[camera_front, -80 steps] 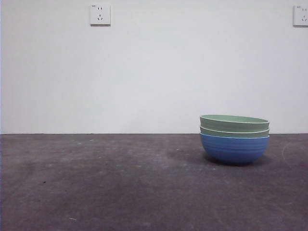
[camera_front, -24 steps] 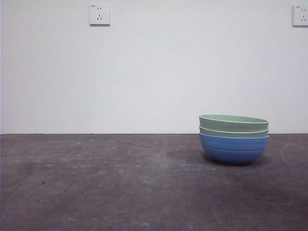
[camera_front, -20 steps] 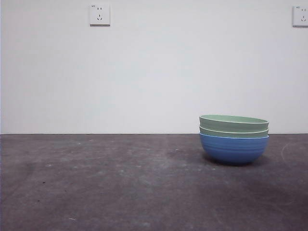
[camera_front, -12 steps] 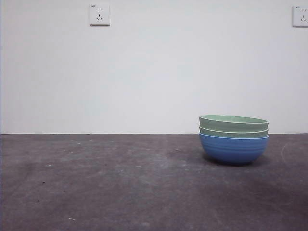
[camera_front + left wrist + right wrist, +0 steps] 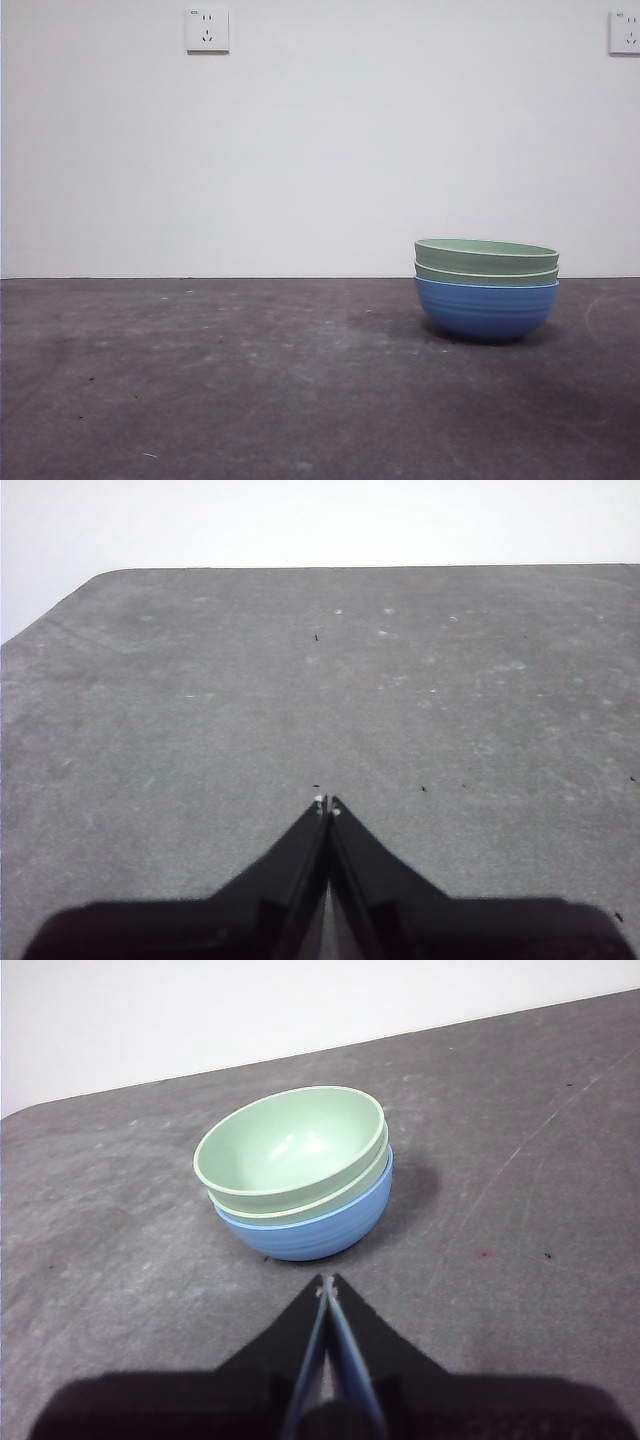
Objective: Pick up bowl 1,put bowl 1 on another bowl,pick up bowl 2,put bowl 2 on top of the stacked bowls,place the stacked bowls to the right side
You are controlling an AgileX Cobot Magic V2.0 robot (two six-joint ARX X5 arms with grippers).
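- On the right part of the table [image 5: 250,380], your front view shows the stacked bowls [image 5: 487,288] standing upright: the blue bowl [image 5: 487,310] at the bottom, with two pale green bowls [image 5: 487,256] nested in it, only their rims showing above the blue one.
- From that level view you see no arm at all, only the white wall and two sockets [image 5: 208,30] high on it.
- Your right wrist view gives what the front view cannot: the hollow of the top green bowl [image 5: 292,1148], with nothing in it.
- That same view shows the right gripper [image 5: 327,1282] near the stack but apart from it, jaws pressed together with nothing between them.
- Your left wrist view shows the left gripper [image 5: 327,804] over bare grey tabletop [image 5: 300,680], jaws likewise closed tip to tip on nothing; no bowl appears in it.
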